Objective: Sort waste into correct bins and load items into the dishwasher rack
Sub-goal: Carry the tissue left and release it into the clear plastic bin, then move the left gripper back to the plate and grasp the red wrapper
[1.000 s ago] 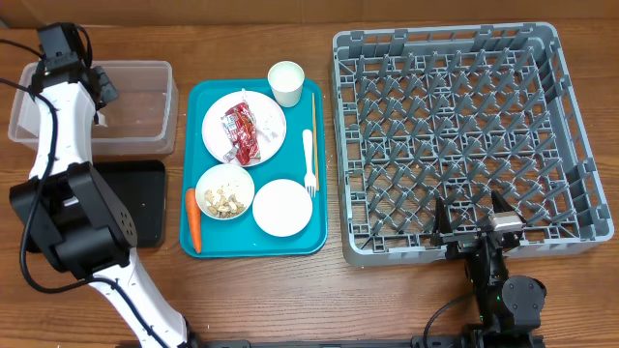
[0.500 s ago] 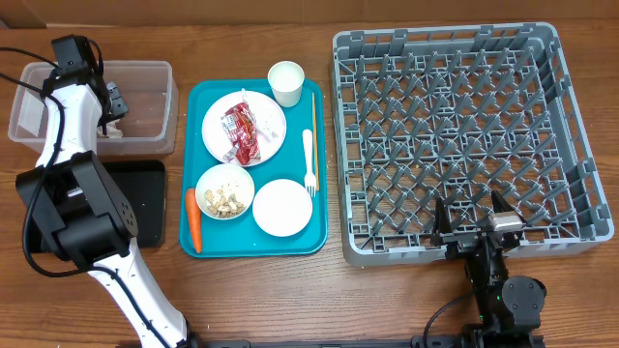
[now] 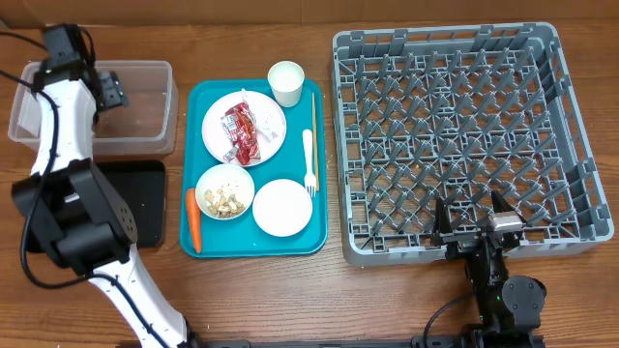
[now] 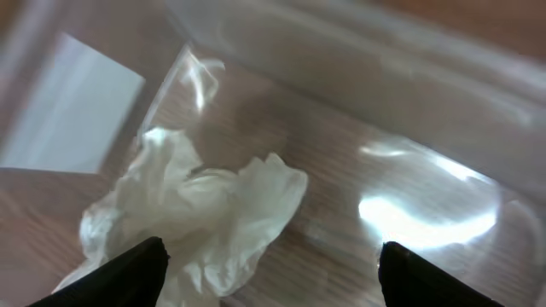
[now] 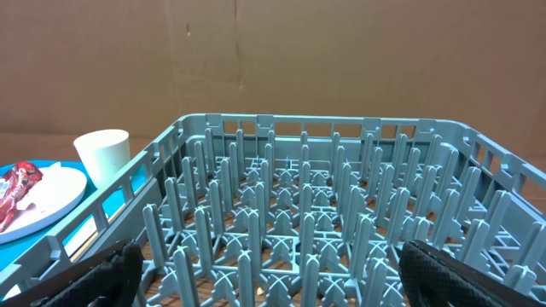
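Observation:
My left gripper (image 3: 108, 88) hangs over the clear tub (image 3: 145, 72), jaws open. In the left wrist view the crumpled white napkin (image 4: 196, 213) lies loose on the tub floor, beside the left fingertip (image 4: 136, 273) of the gripper (image 4: 273, 281). On the teal tray, the red wrapper (image 3: 240, 130) rests on a plate (image 3: 269, 111). A bowl (image 3: 224, 191) holds food scraps, and the carrot (image 3: 192, 220) lies at the tray's left edge. My right gripper (image 3: 474, 227) sits open at the near edge of the grey rack (image 3: 464, 135), with nothing between its fingers (image 5: 275, 269).
The black tray (image 3: 140, 198) lies in front of the tub. The teal tray (image 3: 319, 174) also carries a white cup (image 3: 285, 83), a fork (image 3: 309, 159), chopsticks (image 3: 313, 111) and an empty white dish (image 3: 282, 207). Upright pegs fill the rack (image 5: 299, 213).
The left gripper has opened and let go of the napkin, which now lies in the clear tub. The right arm has not moved.

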`<state>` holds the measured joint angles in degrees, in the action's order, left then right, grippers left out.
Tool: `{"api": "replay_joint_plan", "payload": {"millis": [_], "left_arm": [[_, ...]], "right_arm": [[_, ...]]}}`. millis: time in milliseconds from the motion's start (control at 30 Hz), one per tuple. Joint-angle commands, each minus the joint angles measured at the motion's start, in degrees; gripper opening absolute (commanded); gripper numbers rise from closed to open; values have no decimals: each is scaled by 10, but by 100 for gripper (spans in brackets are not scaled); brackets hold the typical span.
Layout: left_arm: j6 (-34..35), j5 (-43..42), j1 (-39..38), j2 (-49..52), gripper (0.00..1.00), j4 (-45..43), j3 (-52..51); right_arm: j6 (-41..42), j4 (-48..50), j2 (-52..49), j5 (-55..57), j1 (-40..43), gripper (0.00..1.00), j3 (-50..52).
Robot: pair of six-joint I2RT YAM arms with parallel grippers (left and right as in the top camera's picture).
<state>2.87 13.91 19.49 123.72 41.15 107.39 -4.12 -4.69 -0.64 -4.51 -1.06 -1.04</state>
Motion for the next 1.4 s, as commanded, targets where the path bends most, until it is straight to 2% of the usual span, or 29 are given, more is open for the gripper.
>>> {"api": "replay_joint_plan", "payload": {"millis": [0, 33, 67, 100, 200, 267, 333, 400, 467, 533, 700, 733, 800, 833, 1000, 1033, 1067, 1100, 1133, 1267, 1300, 1333, 1367], "left_arm": [[28, -3, -3, -50, 56, 17, 21], [36, -7, -1, -50, 36, 28, 21], [43, -28, 3, -50, 30, 43, 20], [45, -47, 6, -49, 40, 46, 18], [51, -117, 17, -49, 29, 45, 7], [71, -175, 30, -41, 29, 43, 5], [78, -202, 39, -34, 43, 43, 5], [89, -216, 48, -25, 66, 43, 5], [92, -224, 54, -18, 98, 43, 5], [91, -229, 57, -16, 100, 43, 5], [91, -230, 57, -16, 98, 39, 5], [91, -230, 57, -16, 78, 43, 5], [91, -229, 57, -16, 10, 47, 5], [91, -230, 57, -16, 4, 50, 5], [85, -229, 53, -16, 4, 51, 5], [75, -229, 51, -16, 18, 49, 5], [67, -229, 50, -16, 56, 49, 5], [60, -229, 49, -16, 89, 49, 5], [59, -228, 48, -16, 100, 50, 5], [59, -226, 45, -16, 100, 51, 5], [59, -224, 43, -16, 97, 51, 5], [59, -223, 38, -13, 87, 51, 4], [59, -223, 35, -12, 84, 51, 4]], "right_arm": [[-2, 3, 5, -1, 3, 100, 6], [-2, 3, 5, -1, 3, 100, 6], [-2, 3, 5, -1, 3, 100, 6], [-2, 3, 5, -1, 3, 100, 6], [-2, 3, 5, -1, 3, 100, 6], [-2, 3, 5, -1, 3, 100, 6], [-2, 3, 5, -1, 3, 100, 6], [-2, 3, 5, -1, 3, 100, 6], [-2, 3, 5, -1, 3, 100, 6], [-2, 3, 5, -1, 3, 100, 6], [-2, 3, 5, -1, 3, 100, 6], [-2, 3, 5, -1, 3, 100, 6], [-2, 3, 5, -1, 3, 100, 6], [-2, 3, 5, -1, 3, 100, 6], [-2, 3, 5, -1, 3, 100, 6], [-2, 3, 5, -1, 3, 100, 6], [-2, 3, 5, -1, 3, 100, 6], [-2, 3, 5, -1, 3, 100, 6], [-2, 3, 5, -1, 3, 100, 6], [-2, 3, 5, -1, 3, 100, 6], [-2, 3, 5, -1, 3, 100, 6], [-2, 3, 5, -1, 3, 100, 6], [-2, 3, 5, -1, 3, 100, 6]]}}
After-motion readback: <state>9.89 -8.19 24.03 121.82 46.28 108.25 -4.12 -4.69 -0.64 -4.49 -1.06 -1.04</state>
